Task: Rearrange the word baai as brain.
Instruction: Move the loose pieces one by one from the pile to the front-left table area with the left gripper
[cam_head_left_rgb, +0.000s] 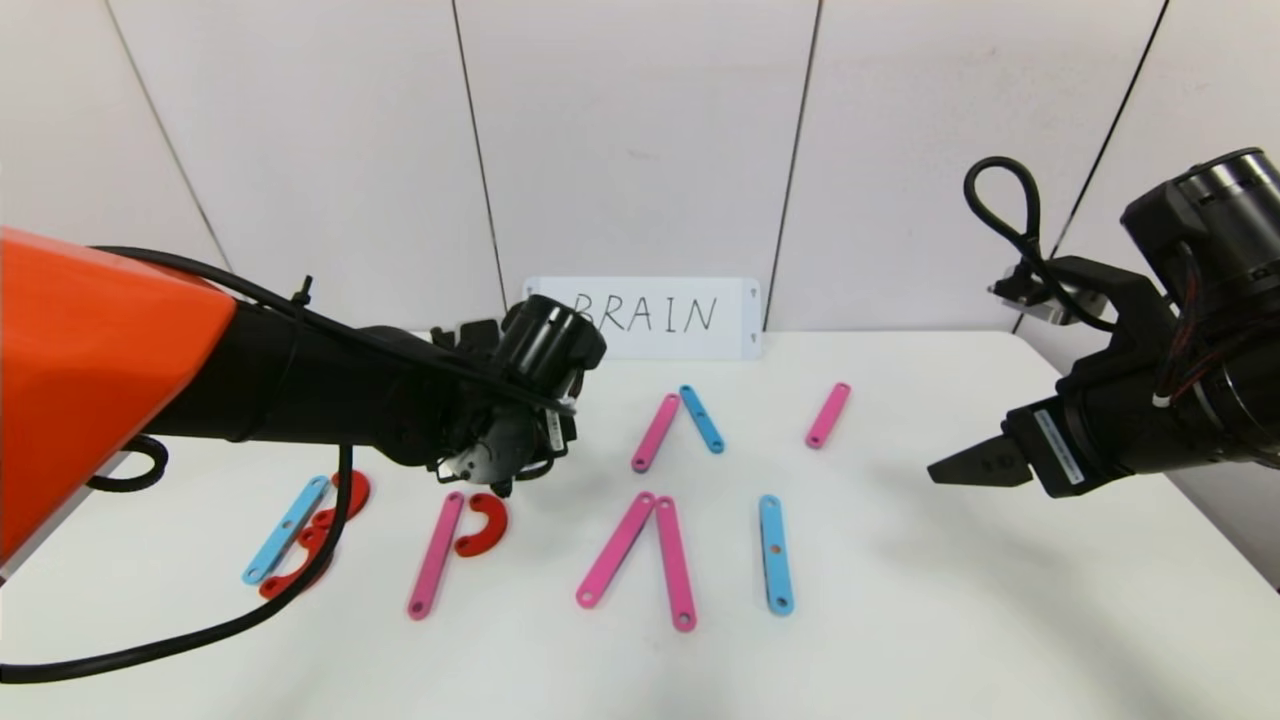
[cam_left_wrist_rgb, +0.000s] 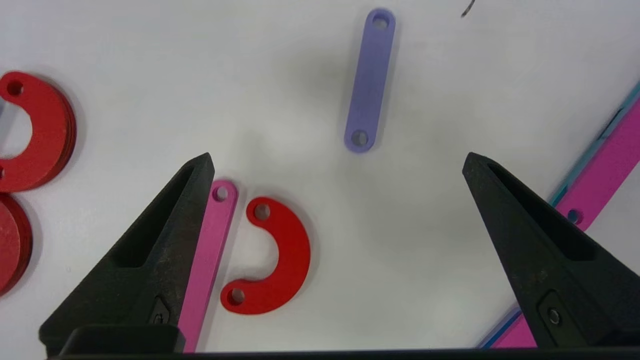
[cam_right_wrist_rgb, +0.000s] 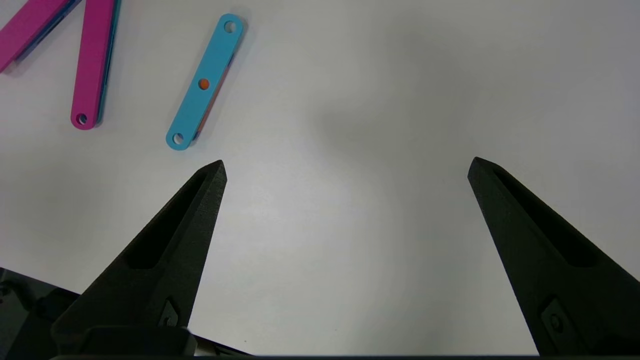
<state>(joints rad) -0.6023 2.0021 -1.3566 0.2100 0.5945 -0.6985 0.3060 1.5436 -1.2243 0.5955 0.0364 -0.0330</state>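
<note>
Spread wide and holding nothing, the left pincer is hovering over a pink strip and red curve, a purple strip lying beyond. Across the white worktop the word is sitting mid-table, while the right pincer is hanging wide open and empty at the right.

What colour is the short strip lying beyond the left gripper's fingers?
Purple strip, clearest in the left wrist view.

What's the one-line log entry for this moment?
left gripper: open, above pink strip and red curve | right gripper: open, idle over table | purple strip: loose
</note>
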